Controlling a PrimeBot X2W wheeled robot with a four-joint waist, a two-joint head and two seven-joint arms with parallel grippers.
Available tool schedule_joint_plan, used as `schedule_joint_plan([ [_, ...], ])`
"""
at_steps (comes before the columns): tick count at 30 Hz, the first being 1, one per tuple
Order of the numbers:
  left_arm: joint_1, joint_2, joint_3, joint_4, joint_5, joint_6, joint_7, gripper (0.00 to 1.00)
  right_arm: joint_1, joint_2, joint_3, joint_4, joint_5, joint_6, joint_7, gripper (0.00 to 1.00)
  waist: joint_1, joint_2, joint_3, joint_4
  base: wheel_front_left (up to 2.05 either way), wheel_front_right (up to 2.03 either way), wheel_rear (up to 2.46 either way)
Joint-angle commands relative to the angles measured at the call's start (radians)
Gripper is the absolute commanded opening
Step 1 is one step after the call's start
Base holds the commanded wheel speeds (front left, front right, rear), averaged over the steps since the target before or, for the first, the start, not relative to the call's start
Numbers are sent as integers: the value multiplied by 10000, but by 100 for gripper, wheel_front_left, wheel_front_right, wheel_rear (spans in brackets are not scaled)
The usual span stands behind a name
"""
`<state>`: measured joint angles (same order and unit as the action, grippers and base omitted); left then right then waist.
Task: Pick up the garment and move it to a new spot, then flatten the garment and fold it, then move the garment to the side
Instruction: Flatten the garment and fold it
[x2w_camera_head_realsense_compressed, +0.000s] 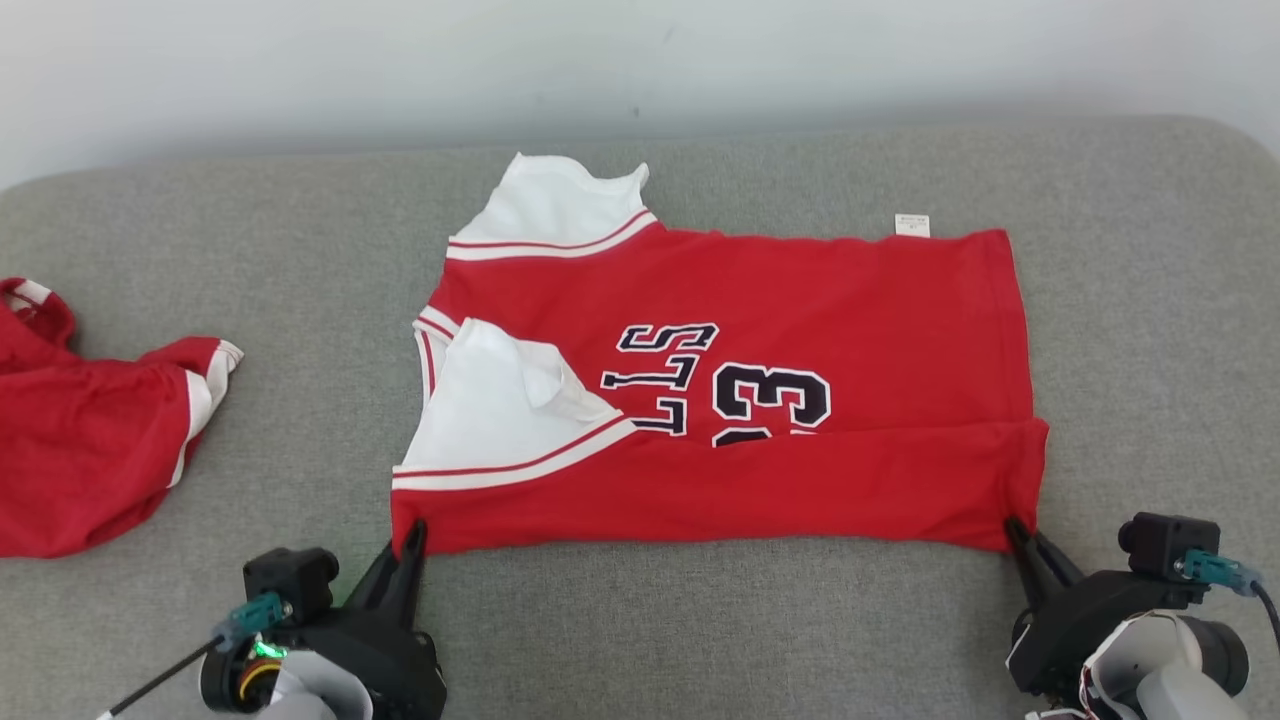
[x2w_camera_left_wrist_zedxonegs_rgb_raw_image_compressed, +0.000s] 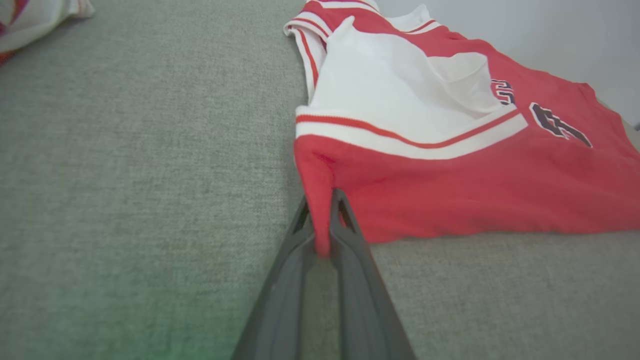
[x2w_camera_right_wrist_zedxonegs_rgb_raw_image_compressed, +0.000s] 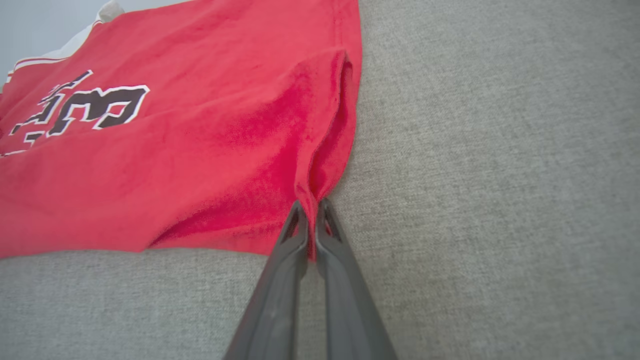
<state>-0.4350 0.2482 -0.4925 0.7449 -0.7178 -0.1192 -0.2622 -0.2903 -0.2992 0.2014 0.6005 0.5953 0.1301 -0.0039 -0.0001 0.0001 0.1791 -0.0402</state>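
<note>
Head view gives you the garment (x2w_camera_head_realsense_compressed: 720, 400) spread across the middle of the grey cushion (x2w_camera_head_realsense_compressed: 700, 620). Its white sleeves point to the robot's left and its hem to the right. Its near long edge is turned over the front in a red band.

The left gripper (x2w_camera_head_realsense_compressed: 412, 535) is clenched on the near corner below the white sleeve (x2w_camera_head_realsense_compressed: 500, 410). In the left wrist view a tongue of red cloth is squeezed between the fingers of the left gripper (x2w_camera_left_wrist_zedxonegs_rgb_raw_image_compressed: 322, 197). The right gripper (x2w_camera_head_realsense_compressed: 1015, 530) is clamped on the near hem corner, and the right wrist view shows the cloth puckered at the right gripper (x2w_camera_right_wrist_zedxonegs_rgb_raw_image_compressed: 311, 204).

You likely hold both ends of one edge so it stays taut and level for the next fold.

The turned band hides the lower part of the number and letters, so you cannot read the print whole. You cannot tell how many layers each pinch has caught. The print on the small label (x2w_camera_head_realsense_compressed: 911, 225) at the far edge is too small to read. A second red garment (x2w_camera_head_realsense_compressed: 90, 450) lies well apart to the left, cut off by the frame. Beyond the cushion stands a pale wall (x2w_camera_head_realsense_compressed: 640, 60).
</note>
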Motion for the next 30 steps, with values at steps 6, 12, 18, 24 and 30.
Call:
schedule_joint_plan([
  [6,914,-118,264,-183,80,85,-28,0,519,0,265,53,612,8,-287,0,1,-1,-973,231,0,0,0],
  [12,1972,-143,607,-1035,253,289,-32,0,1174,-124,332,-385,820,7,-242,0,1,-1,-1356,318,0,0,0],
  [18,3204,-229,841,-2136,449,598,-34,0,2145,-436,232,-1231,843,8,53,0,1,-1,-1518,363,0,0,0],
  [24,4063,-415,893,-2945,562,845,-35,0,3070,-687,-372,-2177,699,7,484,0,1,-1,-1554,358,0,0,0],
  [30,4479,-689,797,-3190,798,1006,-35,86,3535,-249,-970,-2748,361,8,1005,88,1,-1,-1616,307,0,0,0],
])
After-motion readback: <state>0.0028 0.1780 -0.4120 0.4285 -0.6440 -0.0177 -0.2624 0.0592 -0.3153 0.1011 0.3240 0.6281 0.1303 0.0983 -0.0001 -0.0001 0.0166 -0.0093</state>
